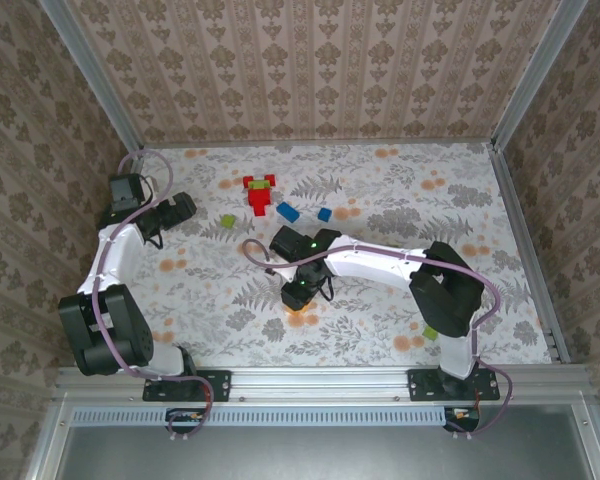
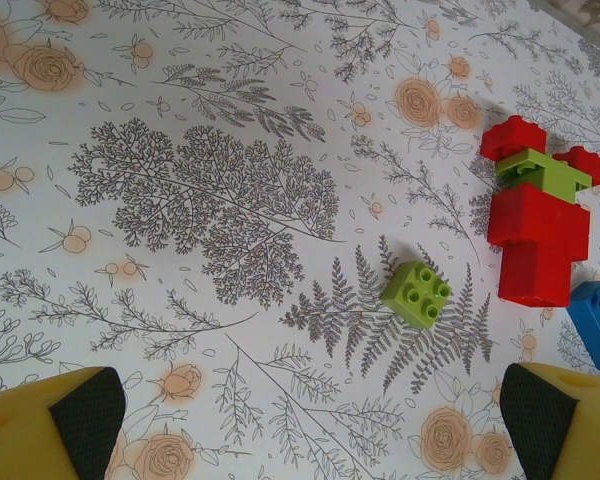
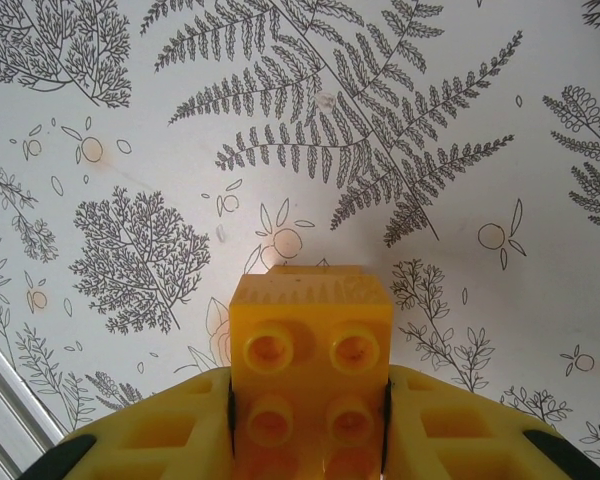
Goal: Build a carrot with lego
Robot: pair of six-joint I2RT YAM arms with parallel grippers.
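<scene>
My right gripper (image 3: 310,425) is shut on an orange lego brick (image 3: 310,350), studs facing the camera, held just above the flowered table. From above, the right gripper (image 1: 300,293) sits mid-table with the orange brick (image 1: 301,318) under it. My left gripper (image 2: 315,430) stands open, nothing between its fingertips (image 2: 90,415). Ahead of it lie a small green brick (image 2: 418,293), a red stack (image 2: 536,235) with a green piece (image 2: 543,172) in it, and a blue brick (image 2: 598,322). In the top view the left gripper (image 1: 180,212) is left of the green brick (image 1: 227,221) and the red stack (image 1: 260,193).
Two blue bricks (image 1: 287,211) (image 1: 324,214) lie right of the red stack. Another green brick (image 1: 430,331) shows beside the right arm's elbow. Patterned walls enclose the table on three sides, with a metal rail (image 1: 320,382) at the near edge.
</scene>
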